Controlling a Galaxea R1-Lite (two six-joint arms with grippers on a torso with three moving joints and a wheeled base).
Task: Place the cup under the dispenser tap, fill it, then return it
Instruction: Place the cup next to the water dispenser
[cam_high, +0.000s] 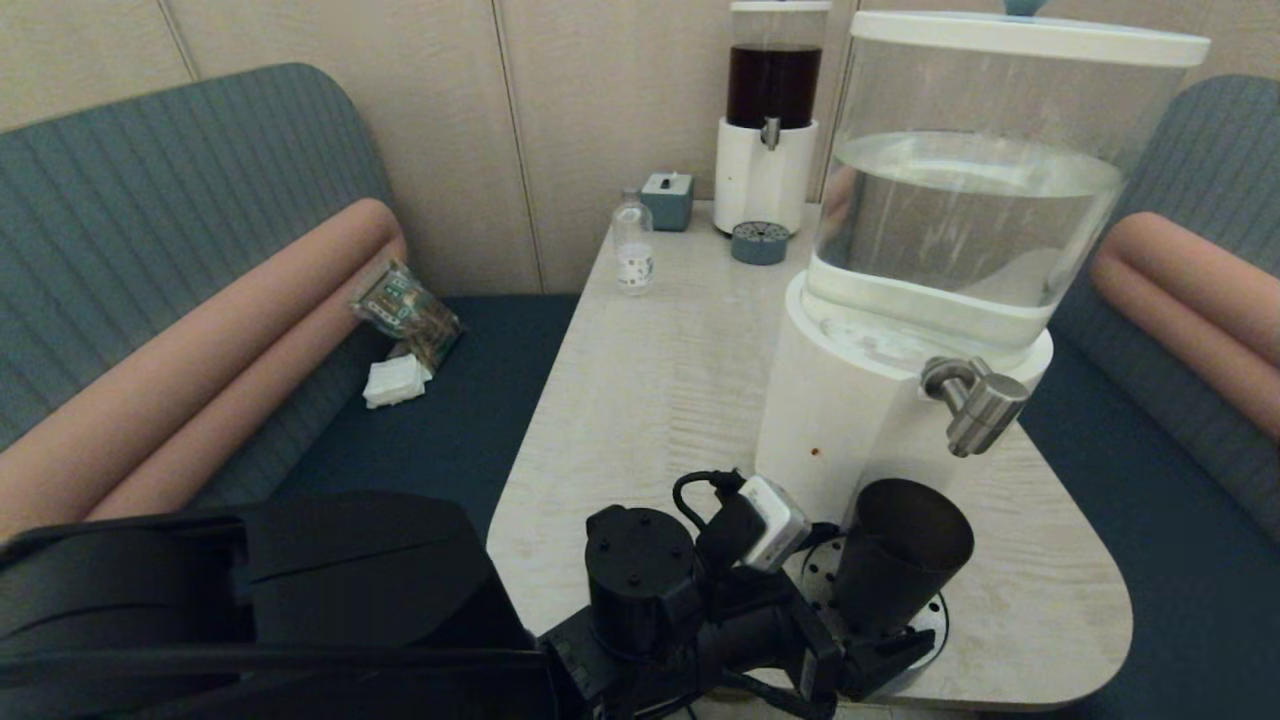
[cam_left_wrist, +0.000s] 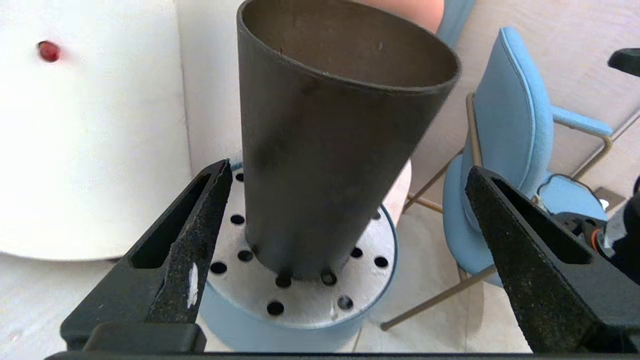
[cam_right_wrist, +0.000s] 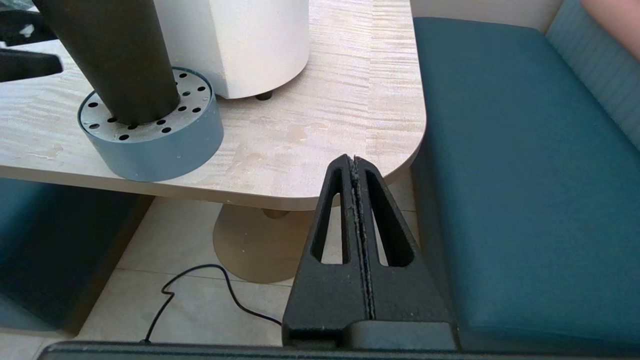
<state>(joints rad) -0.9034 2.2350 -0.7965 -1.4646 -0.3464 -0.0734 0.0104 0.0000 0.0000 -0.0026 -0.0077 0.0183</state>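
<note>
Fingers of the left gripper (cam_left_wrist: 345, 250) spread wide around the cup (cam_left_wrist: 330, 140) on the drip tray (cam_left_wrist: 300, 305) below the dispenser tap (cam_high: 975, 400); closing off-centre could tip it.

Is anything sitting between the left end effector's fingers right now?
Yes: the cup, standing on the perforated drip tray, sits between the open fingers untouched, per the left wrist view.

No text, brand, number or sign can be read. The small clear bottle (cam_high: 632, 245), at eleven o'clock from the big dispenser (cam_high: 900, 330), wears a white label whose print is too small to read.
</note>
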